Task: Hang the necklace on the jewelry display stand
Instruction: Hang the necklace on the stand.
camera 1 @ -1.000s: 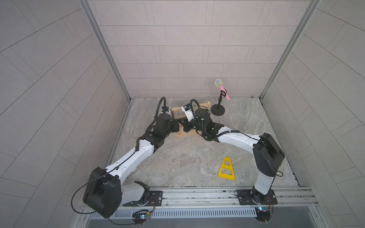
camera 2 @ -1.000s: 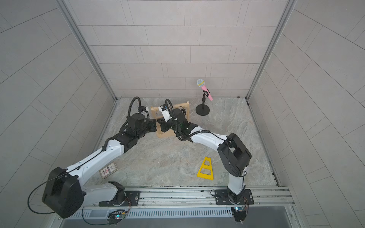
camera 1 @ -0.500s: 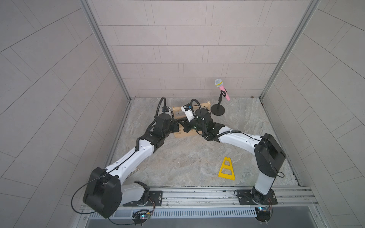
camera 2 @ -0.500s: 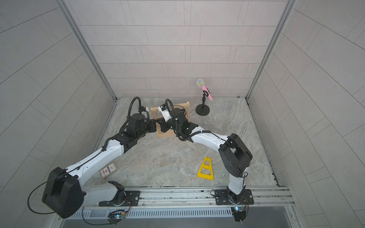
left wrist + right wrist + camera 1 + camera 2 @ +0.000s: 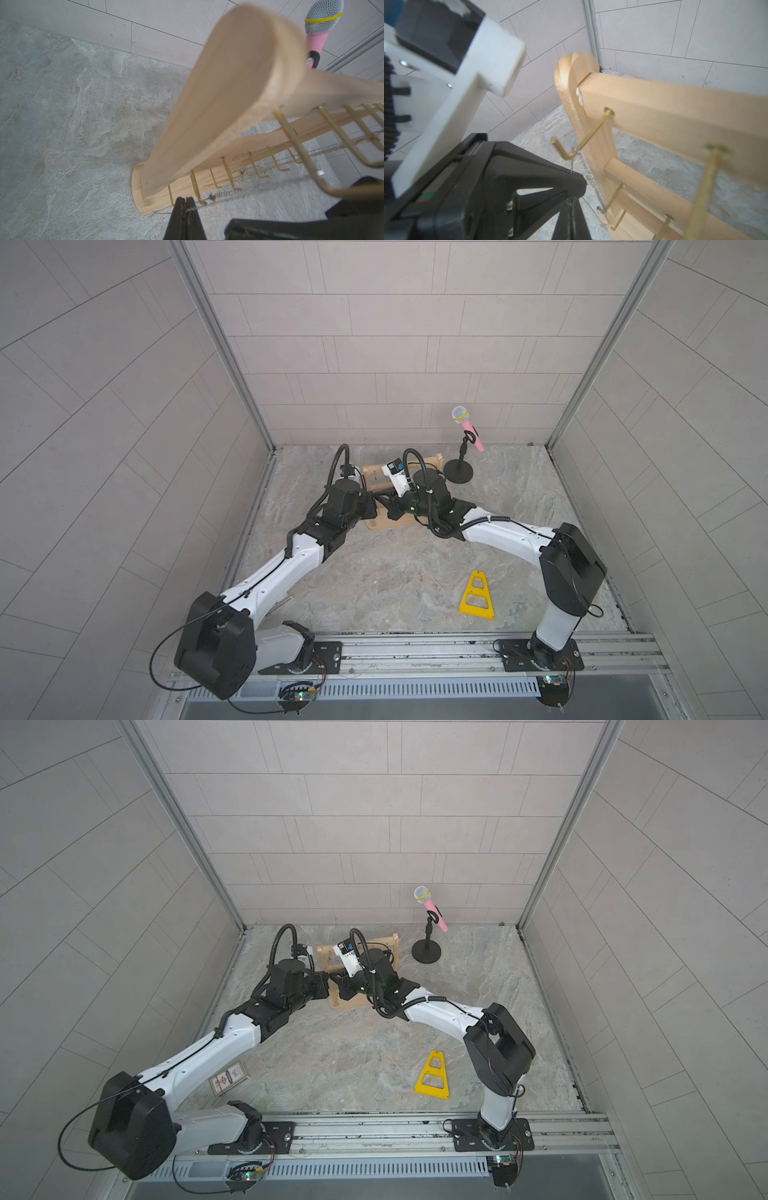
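Observation:
The pale wooden jewelry display stand stands upright at the back middle, and both arms meet at its left end. The necklace, a thin silver chain, is draped over the first gold hook of the top bar. My left gripper is shut on one side of the chain, and the clasp tail trails by the base corner. My right gripper is shut just beside it. A thin strand drops from the hook to its tips.
A pink microphone on a black round-based stand is right of the rack. A flat yellow triangular frame lies at the front right, a small card at the front left. Other fine chains hang on the middle hooks.

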{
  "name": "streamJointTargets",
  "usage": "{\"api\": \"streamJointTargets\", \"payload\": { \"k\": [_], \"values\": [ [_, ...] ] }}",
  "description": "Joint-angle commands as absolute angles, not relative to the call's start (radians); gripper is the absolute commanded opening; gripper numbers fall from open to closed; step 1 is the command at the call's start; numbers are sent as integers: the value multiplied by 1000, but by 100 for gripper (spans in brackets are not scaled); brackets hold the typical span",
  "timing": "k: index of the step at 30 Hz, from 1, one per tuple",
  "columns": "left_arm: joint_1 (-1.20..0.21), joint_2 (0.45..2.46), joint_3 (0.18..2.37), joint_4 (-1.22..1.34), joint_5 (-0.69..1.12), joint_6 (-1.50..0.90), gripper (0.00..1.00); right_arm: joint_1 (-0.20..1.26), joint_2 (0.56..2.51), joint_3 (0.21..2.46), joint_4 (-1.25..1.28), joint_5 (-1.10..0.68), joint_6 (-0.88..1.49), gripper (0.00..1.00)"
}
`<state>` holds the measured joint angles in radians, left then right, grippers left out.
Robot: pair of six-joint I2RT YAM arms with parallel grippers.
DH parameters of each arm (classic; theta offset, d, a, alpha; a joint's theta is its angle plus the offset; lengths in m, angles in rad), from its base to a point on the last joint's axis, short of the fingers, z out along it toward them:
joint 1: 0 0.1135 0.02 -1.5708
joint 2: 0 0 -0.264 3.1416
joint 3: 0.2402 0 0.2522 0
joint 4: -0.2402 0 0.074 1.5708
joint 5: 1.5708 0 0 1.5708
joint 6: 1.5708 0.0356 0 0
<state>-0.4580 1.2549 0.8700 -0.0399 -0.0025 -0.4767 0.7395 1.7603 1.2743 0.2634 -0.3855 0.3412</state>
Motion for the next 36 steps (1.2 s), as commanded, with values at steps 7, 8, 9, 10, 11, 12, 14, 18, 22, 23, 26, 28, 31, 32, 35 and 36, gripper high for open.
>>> {"api": "streamJointTargets", "payload": {
  "k": [7,8,9,10,11,12,14,18,22,23,26,28,31,32,35,36],
  "values": [
    [-456,1233,907,-41,-15,-459,0,745,1700,1247,261,-388,344,1],
    [-456,1233,905,-41,-15,-459,0,746,1696,1243,259,-385,343,1],
    [-456,1233,905,-40,-15,-458,0,746,1692,1240,259,-381,341,1],
    [-457,1233,905,-40,-15,-459,0,746,1689,1235,259,-375,339,1],
    [-456,1233,905,-39,-15,-459,0,745,1687,1231,259,-370,340,1],
    [-456,1233,905,-39,-15,-459,0,744,1685,1229,259,-368,338,1],
    [-457,1235,906,-41,-15,-460,0,744,1681,1224,259,-362,336,1],
    [-457,1237,907,-41,-11,-461,0,742,1678,1220,253,-352,338,2],
    [-457,1236,905,-42,-14,-462,0,739,1675,1207,254,-333,338,7],
    [-456,1234,905,-42,-14,-462,0,739,1678,1202,257,-323,339,9],
    [-456,1236,905,-41,-14,-462,0,732,1692,1197,271,-311,348,16],
    [-457,1236,904,-39,-12,-462,0,730,1702,1201,279,-307,351,18],
    [-457,1235,904,-38,-12,-462,0,730,1710,1214,288,-305,351,19],
    [-456,1235,904,-38,-13,-462,0,730,1715,1218,291,-304,351,19],
    [-456,1235,904,-38,-11,-461,0,730,1728,1240,293,-299,353,21],
    [-456,1237,904,-38,-11,-463,0,730,1734,1247,293,-299,354,21]
  ]
}}
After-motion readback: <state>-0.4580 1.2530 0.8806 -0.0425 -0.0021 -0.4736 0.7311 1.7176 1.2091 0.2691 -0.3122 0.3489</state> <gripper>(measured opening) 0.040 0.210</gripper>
